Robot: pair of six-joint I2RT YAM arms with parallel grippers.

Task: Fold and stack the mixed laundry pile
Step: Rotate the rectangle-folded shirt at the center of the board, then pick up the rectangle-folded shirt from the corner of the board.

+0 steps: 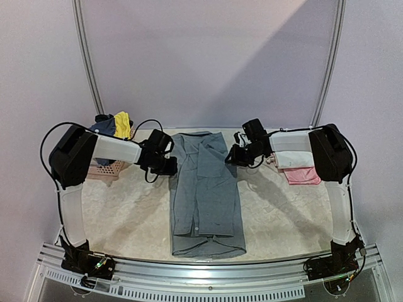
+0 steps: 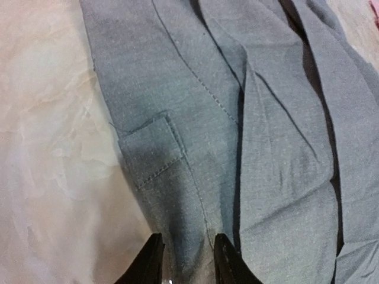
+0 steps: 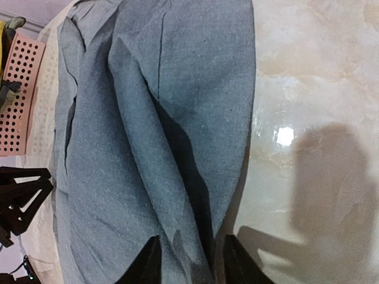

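The grey shirt lies flat and lengthwise down the middle of the table, its near end folded under. My left gripper (image 1: 171, 165) is at its left edge near the far end, and in the left wrist view it (image 2: 186, 260) is open over the grey shirt (image 2: 249, 118) beside a pocket. My right gripper (image 1: 231, 157) is at its right edge, and in the right wrist view it (image 3: 190, 260) is open over a raised fold of the grey shirt (image 3: 118, 148). A navy top (image 1: 104, 126) and a yellow garment (image 1: 122, 124) sit in the basket.
The pink lattice basket (image 1: 106, 168) stands at the back left, behind my left arm; it also shows in the right wrist view (image 3: 21, 89). Folded white (image 1: 291, 143) and pink (image 1: 302, 176) pieces are stacked at the back right. A metal rail (image 1: 208, 283) runs along the near edge.
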